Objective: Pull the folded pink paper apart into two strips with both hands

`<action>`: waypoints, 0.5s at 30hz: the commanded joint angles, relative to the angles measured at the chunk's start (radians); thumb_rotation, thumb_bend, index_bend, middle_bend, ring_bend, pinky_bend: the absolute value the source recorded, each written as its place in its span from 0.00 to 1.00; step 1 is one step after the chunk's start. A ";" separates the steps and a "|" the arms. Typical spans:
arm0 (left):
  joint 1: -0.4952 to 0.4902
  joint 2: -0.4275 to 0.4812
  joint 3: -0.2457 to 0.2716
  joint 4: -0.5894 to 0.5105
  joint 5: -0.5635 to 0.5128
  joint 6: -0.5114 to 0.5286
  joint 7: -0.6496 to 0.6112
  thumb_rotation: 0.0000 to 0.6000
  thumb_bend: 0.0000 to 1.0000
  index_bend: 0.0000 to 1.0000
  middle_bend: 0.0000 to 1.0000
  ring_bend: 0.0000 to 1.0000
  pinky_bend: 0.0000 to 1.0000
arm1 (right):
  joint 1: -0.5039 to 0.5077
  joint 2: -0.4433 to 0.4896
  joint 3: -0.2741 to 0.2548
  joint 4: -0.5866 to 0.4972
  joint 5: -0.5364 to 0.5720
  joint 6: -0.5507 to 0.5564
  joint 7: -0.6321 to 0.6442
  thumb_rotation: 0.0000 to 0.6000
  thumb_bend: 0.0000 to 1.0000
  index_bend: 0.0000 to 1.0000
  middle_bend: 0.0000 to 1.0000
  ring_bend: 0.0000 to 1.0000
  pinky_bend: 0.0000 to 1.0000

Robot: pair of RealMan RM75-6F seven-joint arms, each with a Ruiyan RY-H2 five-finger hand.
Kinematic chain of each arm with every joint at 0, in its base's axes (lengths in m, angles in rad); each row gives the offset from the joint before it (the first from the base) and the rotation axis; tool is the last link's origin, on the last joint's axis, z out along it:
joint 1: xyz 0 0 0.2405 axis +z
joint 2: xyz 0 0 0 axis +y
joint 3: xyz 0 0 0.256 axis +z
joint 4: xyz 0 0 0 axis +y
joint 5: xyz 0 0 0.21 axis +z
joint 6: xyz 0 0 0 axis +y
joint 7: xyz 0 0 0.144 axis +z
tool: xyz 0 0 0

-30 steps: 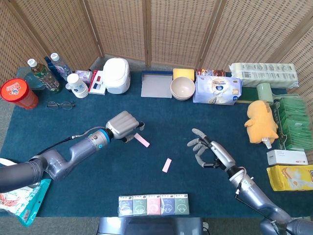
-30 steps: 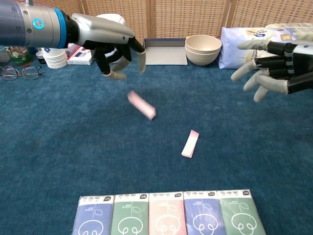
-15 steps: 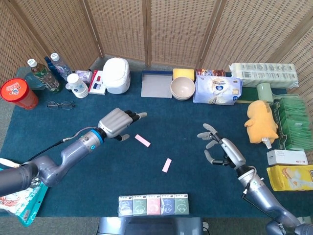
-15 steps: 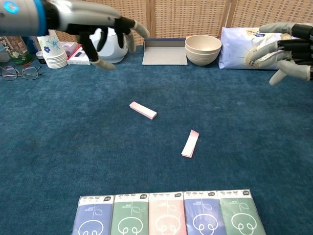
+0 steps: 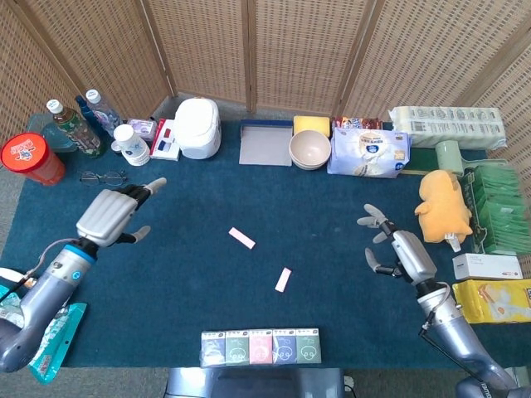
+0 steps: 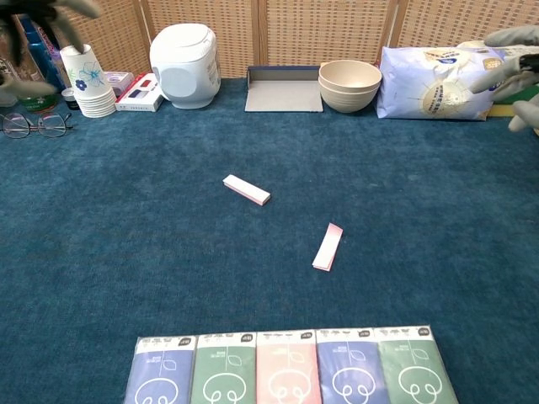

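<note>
1. The two pink strips lie apart on the blue worktop [image 5: 166, 274] near its middle: one pink strip [image 5: 241, 238] flat and slanted, the other pink strip [image 5: 284, 279] nearer the front edge and to its right. Neither touches the other, and neither hand touches them.
2. The left hand [image 5: 109, 215] hovers toward the left edge, well clear of both strips, fingers spread wide and holding nothing.
3. The right hand [image 5: 400, 252] hovers toward the right edge, also well away, fingers apart and empty.
4. Bare blue surface surrounds both strips on all sides, broadest between the hands.
5. Along the front edge sits a row of tissue packets [image 5: 260, 347], near the lower strip but apart from it.
6. The back edge is crowded: a white rice cooker [image 5: 198, 127], a grey tray [image 5: 265, 143], stacked bowls [image 5: 309, 149] and a wipes pack [image 5: 368, 152].
7. Glasses [image 5: 103, 177] lie near the left hand; a yellow plush toy [image 5: 445, 205] sits by the right edge.
8. In the chest view both hands are cut off at the upper corners and blurred, so their finger posture is unclear there.
</note>
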 commanded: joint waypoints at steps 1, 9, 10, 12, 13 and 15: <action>0.149 0.037 0.077 -0.019 0.042 0.140 -0.016 1.00 0.27 0.08 0.26 0.26 0.44 | -0.049 0.013 -0.001 -0.023 0.032 0.061 -0.160 1.00 0.53 0.07 0.27 0.23 0.39; 0.358 -0.013 0.149 0.033 0.088 0.319 -0.046 1.00 0.27 0.10 0.26 0.26 0.44 | -0.134 0.007 -0.010 -0.056 0.048 0.194 -0.445 1.00 0.53 0.12 0.27 0.23 0.38; 0.385 -0.016 0.154 0.041 0.087 0.338 -0.054 1.00 0.27 0.10 0.26 0.26 0.44 | -0.145 0.008 -0.015 -0.060 0.046 0.210 -0.496 1.00 0.53 0.12 0.27 0.23 0.38; 0.431 -0.026 0.158 0.056 0.090 0.377 -0.062 1.00 0.27 0.11 0.26 0.26 0.44 | -0.165 0.012 -0.027 -0.081 0.037 0.232 -0.564 1.00 0.53 0.13 0.27 0.23 0.38; 0.448 -0.030 0.158 0.061 0.091 0.392 -0.068 1.00 0.27 0.11 0.26 0.26 0.44 | -0.173 0.016 -0.032 -0.089 0.035 0.240 -0.586 1.00 0.53 0.13 0.27 0.23 0.37; 0.475 -0.037 0.159 0.069 0.100 0.412 -0.078 1.00 0.27 0.11 0.26 0.26 0.44 | -0.188 0.021 -0.038 -0.102 0.028 0.255 -0.622 1.00 0.53 0.13 0.27 0.22 0.37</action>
